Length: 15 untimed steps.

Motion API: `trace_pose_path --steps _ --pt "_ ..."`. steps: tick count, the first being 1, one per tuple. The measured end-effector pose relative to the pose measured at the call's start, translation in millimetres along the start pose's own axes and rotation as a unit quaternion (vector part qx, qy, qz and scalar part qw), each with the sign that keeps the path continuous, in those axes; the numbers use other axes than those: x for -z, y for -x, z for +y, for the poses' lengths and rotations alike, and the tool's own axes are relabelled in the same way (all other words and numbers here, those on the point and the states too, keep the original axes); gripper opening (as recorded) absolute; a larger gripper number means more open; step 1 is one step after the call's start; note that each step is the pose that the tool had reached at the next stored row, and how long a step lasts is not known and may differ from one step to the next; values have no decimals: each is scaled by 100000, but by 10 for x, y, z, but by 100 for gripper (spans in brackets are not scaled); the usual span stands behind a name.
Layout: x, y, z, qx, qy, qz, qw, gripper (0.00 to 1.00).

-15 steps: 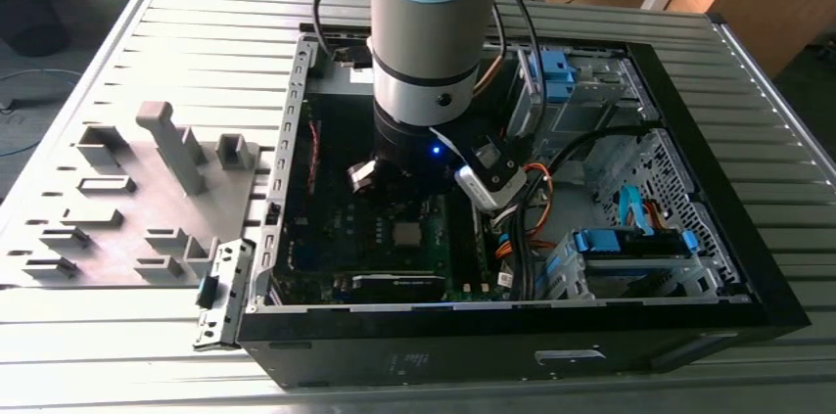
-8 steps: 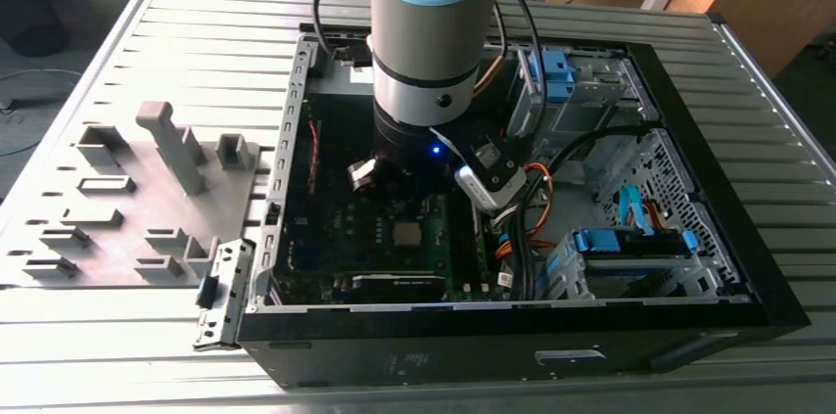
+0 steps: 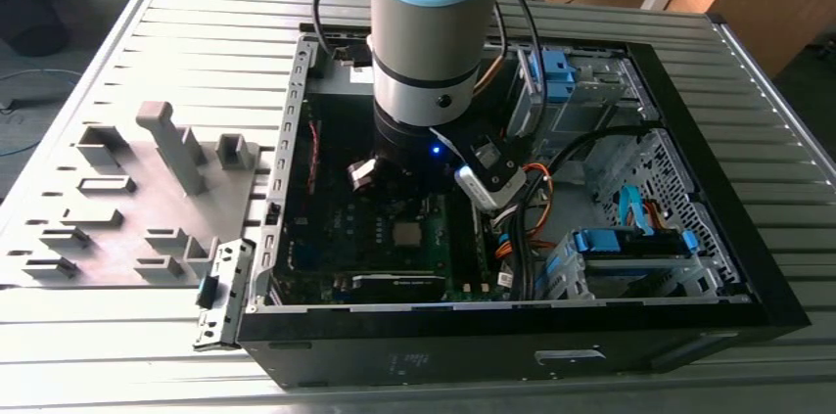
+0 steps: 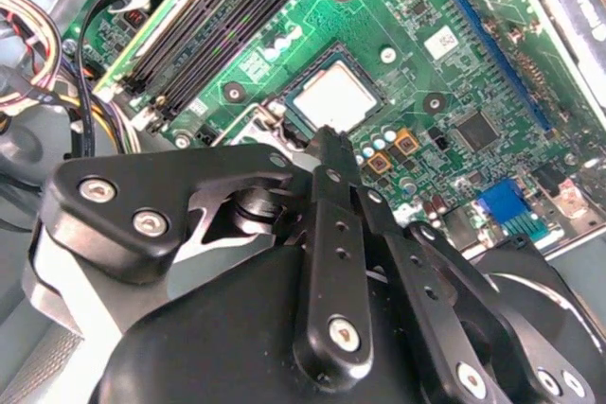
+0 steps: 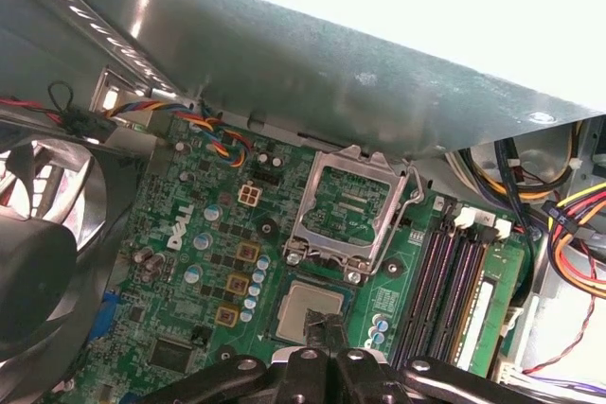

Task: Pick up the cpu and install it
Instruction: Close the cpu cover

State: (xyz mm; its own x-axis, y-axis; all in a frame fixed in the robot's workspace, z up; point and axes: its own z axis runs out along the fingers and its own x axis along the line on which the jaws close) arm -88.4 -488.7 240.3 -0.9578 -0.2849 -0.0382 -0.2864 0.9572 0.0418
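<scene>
Cpu: the cpu (image 4: 336, 96) is lying flat in its socket on the green motherboard (image 4: 379, 7), silvery top facing up.
Jaws: the gripper (image 5: 324, 330) is hanging directly over the cpu. Its jaws are looking drawn together and are gripping nothing, with the dark tips overlapping the chip's edge. I cannot tell whether they are touching it.
Load frame: the metal load frame (image 5: 346, 210) is standing hinged open just beside the socket.
Memory slots: the black memory slots (image 5: 454, 272) are running alongside the socket.
Arm: the arm (image 3: 425, 42) is reaching down into the open computer case (image 3: 731, 267), which is sitting on the ribbed metal table (image 3: 196, 52).
</scene>
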Motion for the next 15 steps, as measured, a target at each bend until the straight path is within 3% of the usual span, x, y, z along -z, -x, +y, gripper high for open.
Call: trace_pose_path --steps 9,15 --pt "-1 19 -6 195 164 -37 100000 11" --pt "-3 28 -8 3439 474 51 99940 11"
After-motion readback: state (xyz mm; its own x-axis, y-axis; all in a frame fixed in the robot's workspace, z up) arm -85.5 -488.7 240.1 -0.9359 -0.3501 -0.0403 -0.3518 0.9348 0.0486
